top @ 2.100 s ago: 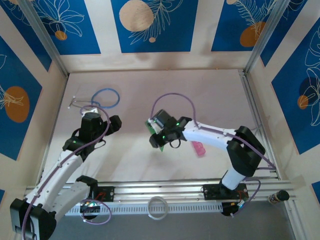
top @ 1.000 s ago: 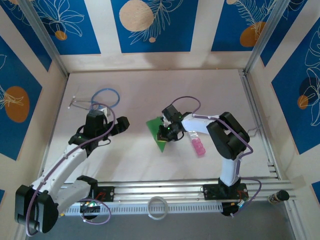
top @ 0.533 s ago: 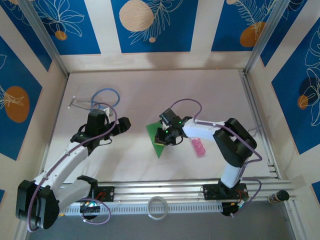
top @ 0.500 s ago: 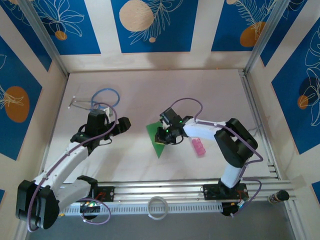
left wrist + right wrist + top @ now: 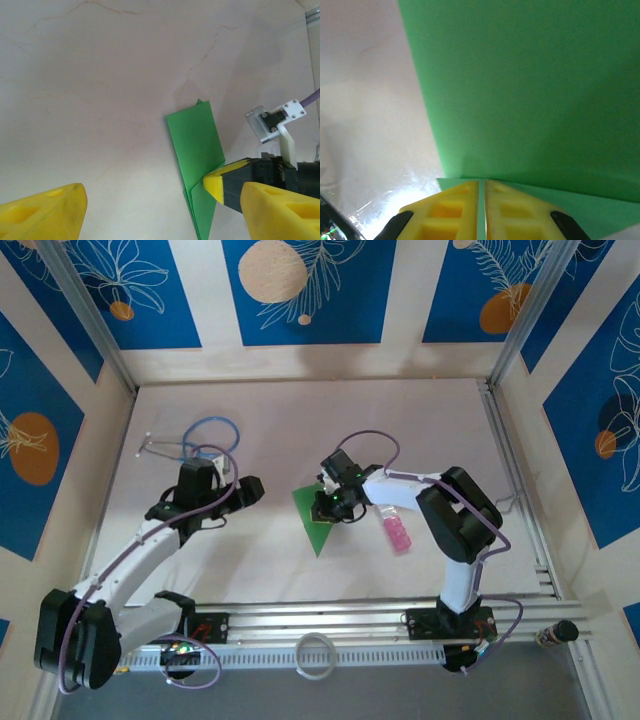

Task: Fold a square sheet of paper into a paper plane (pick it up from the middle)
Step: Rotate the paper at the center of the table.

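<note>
The square sheet of paper is a folded, bright-green pointed shape lying on the table's middle, its tip toward the near edge. My right gripper sits at its right edge. In the right wrist view the yellow fingers are close together, my right gripper nearly shut with a thin green sliver between the pads and a green flap ahead. In the left wrist view the green paper lies ahead to the right. My left gripper is open and empty, left of the paper.
A small pink bottle lies just right of the right arm's wrist. A blue-tubed stethoscope lies at the back left, behind the left arm. A white cable ring rests by the front rail.
The right gripper came down, closing, onto the green paper on the table and stays on its edge. The left gripper crept right toward the paper, its jaws narrowing a little.
</note>
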Robot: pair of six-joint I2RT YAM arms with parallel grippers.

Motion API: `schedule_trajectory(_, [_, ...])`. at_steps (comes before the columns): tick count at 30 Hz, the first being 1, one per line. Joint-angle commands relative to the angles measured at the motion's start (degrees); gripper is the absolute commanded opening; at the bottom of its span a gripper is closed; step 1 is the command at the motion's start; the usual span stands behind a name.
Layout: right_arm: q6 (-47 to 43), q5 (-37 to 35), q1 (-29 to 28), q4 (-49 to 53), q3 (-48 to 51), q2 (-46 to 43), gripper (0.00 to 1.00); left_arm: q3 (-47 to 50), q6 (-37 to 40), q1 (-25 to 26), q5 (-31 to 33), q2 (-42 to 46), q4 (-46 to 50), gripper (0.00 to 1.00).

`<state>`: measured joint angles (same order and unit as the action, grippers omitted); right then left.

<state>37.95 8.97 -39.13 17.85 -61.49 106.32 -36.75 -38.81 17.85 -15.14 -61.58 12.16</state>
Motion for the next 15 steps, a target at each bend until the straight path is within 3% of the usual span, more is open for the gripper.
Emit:
schedule_trajectory(1, [0.66, -0.53, -0.2, 3.39, -1.26, 1.19, 0.11, -0.34, -0.58, -0.69, -3.03, -1.12, -1.77, 0.79])
schedule_trajectory(10, [21.13, -3.87, -3.15, 0.41, 3.01, 0.51, 0.11, -0.96, -2.93, -0.58, -8.3, -5.89, -5.77, 0.71])
schedule_trajectory(15, [25.75, -2.41, -4.75, -5.22, 5.68, -5.09, 0.12, -1.64, -4.3, -0.44, -13.31, -10.5, -8.5, 0.61])
